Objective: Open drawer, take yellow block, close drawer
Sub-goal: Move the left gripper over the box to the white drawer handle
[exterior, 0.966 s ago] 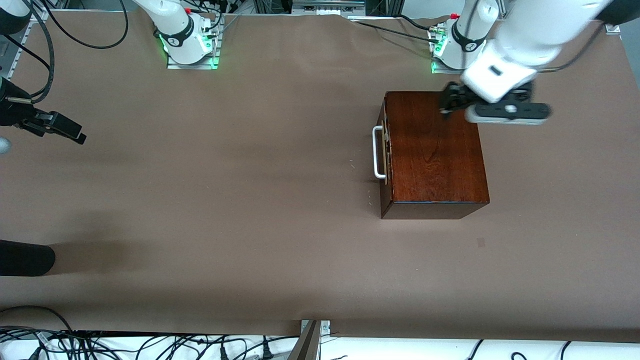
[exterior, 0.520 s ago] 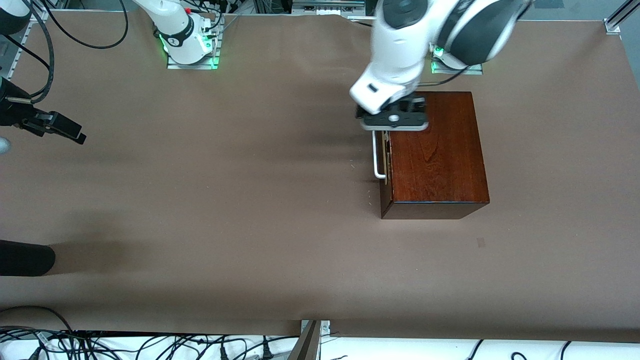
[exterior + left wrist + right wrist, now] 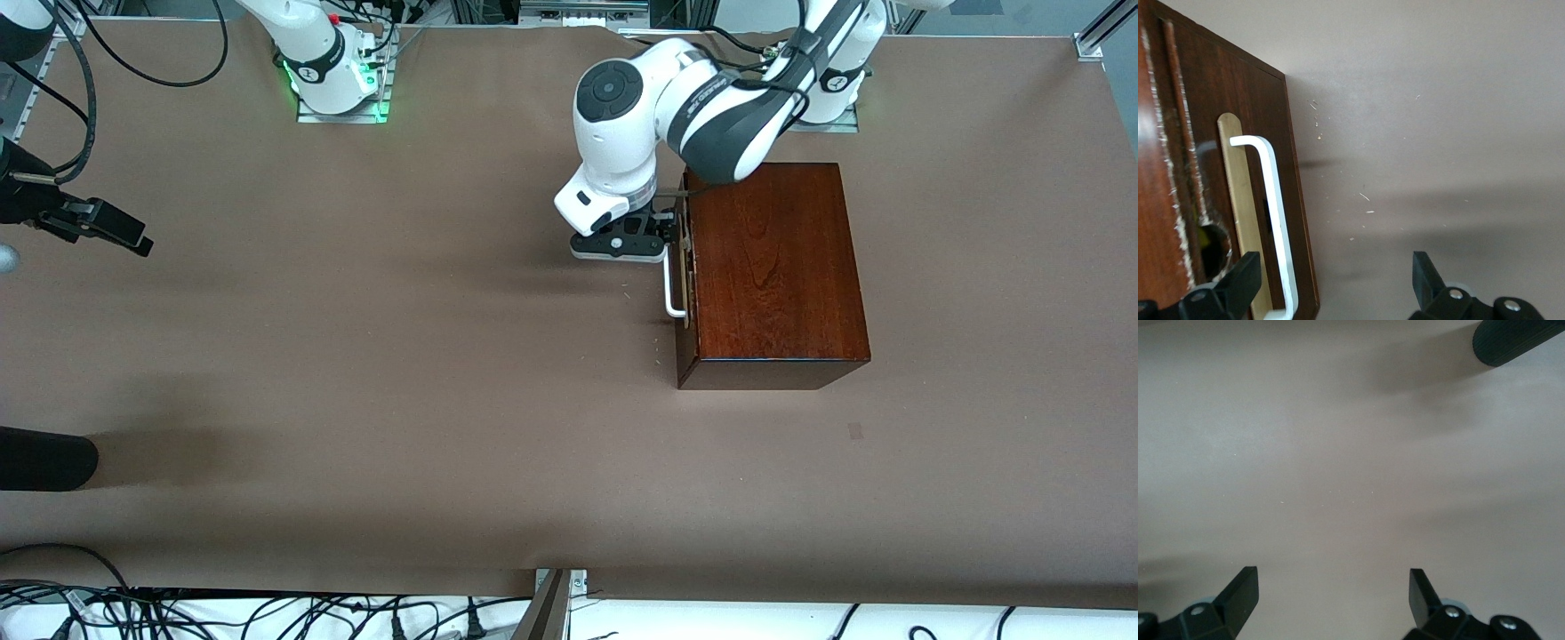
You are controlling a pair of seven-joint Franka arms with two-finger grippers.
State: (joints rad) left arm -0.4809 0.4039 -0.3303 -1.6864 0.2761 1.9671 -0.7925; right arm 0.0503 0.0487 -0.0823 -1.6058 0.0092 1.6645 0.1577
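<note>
On the counter (image 3: 444, 373), toward the left arm's end, the box (image 3: 773, 267) sits with its drawer (image 3: 683, 267) shut; something yellow shows through a gap near the handle. Your left pincer (image 3: 622, 244) hangs spread just before the white handle (image 3: 671, 280). Centre the bar between the fingers, clamp, then pull straight out. The right pincer (image 3: 1331, 597) waits spread at the right arm's end.

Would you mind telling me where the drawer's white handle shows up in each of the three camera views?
Front view: the white handle is on the drawer front of the wooden box, partly under the open left gripper.
Left wrist view: the handle runs along the drawer front, just past one fingertip.
Right wrist view: not in it; bare table and a black cylinder.
Shared landmark: the pale strip under the handle, seen in the front and left wrist views.
</note>
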